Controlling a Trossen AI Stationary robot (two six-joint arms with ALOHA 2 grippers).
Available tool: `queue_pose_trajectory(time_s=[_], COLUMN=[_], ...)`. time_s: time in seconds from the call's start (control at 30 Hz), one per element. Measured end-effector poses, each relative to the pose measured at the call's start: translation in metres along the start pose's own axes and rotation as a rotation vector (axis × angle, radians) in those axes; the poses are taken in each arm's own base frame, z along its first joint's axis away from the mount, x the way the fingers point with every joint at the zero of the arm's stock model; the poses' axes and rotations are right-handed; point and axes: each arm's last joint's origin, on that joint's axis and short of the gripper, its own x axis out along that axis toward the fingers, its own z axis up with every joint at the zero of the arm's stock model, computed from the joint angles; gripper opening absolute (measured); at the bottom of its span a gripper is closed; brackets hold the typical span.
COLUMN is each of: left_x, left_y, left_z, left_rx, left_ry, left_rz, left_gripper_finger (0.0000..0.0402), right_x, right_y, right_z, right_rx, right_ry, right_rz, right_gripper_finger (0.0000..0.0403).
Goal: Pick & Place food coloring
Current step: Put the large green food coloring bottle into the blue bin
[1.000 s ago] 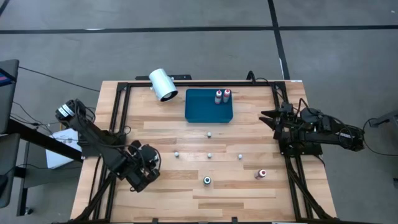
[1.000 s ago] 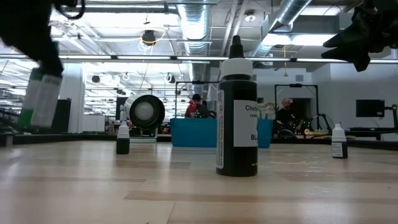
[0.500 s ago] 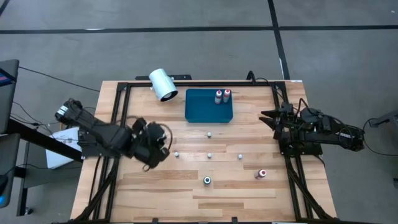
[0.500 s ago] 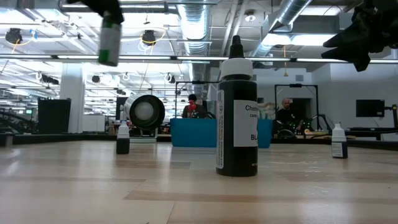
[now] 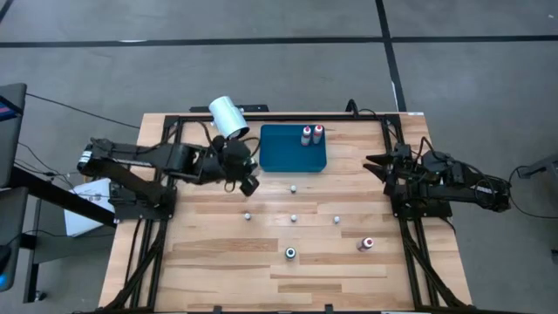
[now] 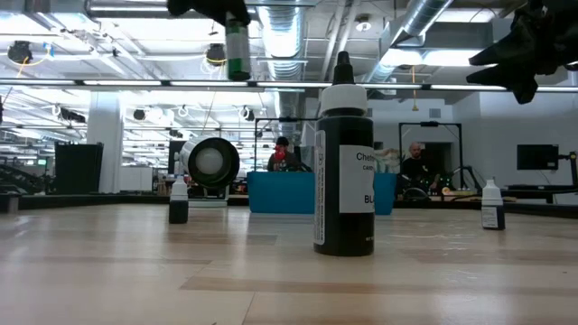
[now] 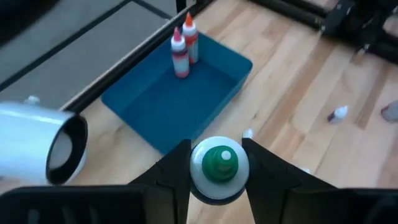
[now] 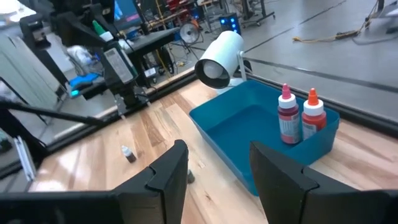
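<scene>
Left wrist view shows our left gripper [image 7: 219, 171] clamped narrowly on a green-topped bottle [image 7: 219, 163], carried upright in the air near the blue tray [image 7: 152, 106]. From above, that gripper [image 5: 245, 180] hangs just beside the tray's near left corner [image 5: 266, 164], not over it. Two red-topped bottles [image 5: 311, 134] already stand together in the tray's far right corner.

We judge the main risk to be letting go too early: released here, the bottle would land on the desk [image 5: 218, 253] or clip the tray wall and tip. Too high a drop could also make it bounce or fall over inside. Aiming too far right might knock the two red ones down. The white cylinder [image 5: 228, 118] lies on its side close behind the arm, so a wide swing could nudge it.

A red-topped bottle [image 5: 367, 243] and a black-topped one [image 5: 290, 253] wait on the desk. Our right gripper [image 5: 377, 165] rests at the desk's right edge, fingers apart and empty.
</scene>
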Motion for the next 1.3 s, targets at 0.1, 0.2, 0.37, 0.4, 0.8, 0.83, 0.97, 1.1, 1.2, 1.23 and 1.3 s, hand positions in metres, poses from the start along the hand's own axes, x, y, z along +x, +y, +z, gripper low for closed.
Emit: queue_pose_trajectory(time_s=[0.1, 0.2, 0.37, 0.4, 0.8, 0.83, 0.97, 1.1, 1.2, 1.23, 1.3], left_x=[0.005, 0.009, 0.028, 0.034, 0.128, 0.133, 0.149, 0.161, 0.168, 0.172, 0.176], left_y=[0.005, 0.009, 0.009, 0.008, 0.042, 0.048, 0.073, 0.093, 0.105, 0.107, 0.112], left_z=[0.007, 0.012, 0.021, 0.024, 0.046, 0.047, 0.053, 0.056, 0.056, 0.056, 0.058], left_rx=[-0.016, -0.022, 0.004, 0.006, 0.1, 0.103, 0.111, 0.114, 0.12, 0.127, 0.128], left_ry=[-0.022, -0.026, -0.054, -0.07, -0.061, -0.059, -0.056, -0.044, -0.028, -0.028, -0.043], left_rz=[-0.004, -0.022, -0.027, -0.036, -0.059, -0.06, -0.056, -0.071, -0.078, -0.073, -0.076], left_gripper_finger=[0.0106, 0.0106, 0.0106, 0.0106, 0.0106, 0.0106, 0.0106, 0.0106, 0.0106, 0.0106, 0.0106], right_x=[0.0, 0.0, 0.0, 0.0, 0.0, 0.0, 0.0, 0.0, 0.0, 0.0, 0.0], right_y=[0.0, 0.0, 0.0, 0.0, 0.0, 0.0, 0.0, 0.0, 0.0, 0.0, 0.0], right_z=[0.0, 0.0, 0.0, 0.0, 0.001, 0.002, 0.002, 0.003, 0.005, 0.005, 0.005], right_rx=[0.044, 0.045, 0.045, 0.045, 0.031, 0.032, 0.033, 0.035, 0.039, 0.04, 0.04], right_ry=[0.001, 0.001, 0.0, 0.001, -0.015, -0.019, -0.028, -0.044, -0.064, -0.069, -0.068], right_rz=[0.001, 0.001, 0.001, 0.001, 0.001, 0.002, -0.005, -0.028, -0.042, -0.041, -0.041], right_gripper_finger=[0.0161, 0.016, 0.0161, 0.0162, 0.0158, 0.0158, 0.0155, 0.0152, 0.0153, 0.0154, 0.0154])
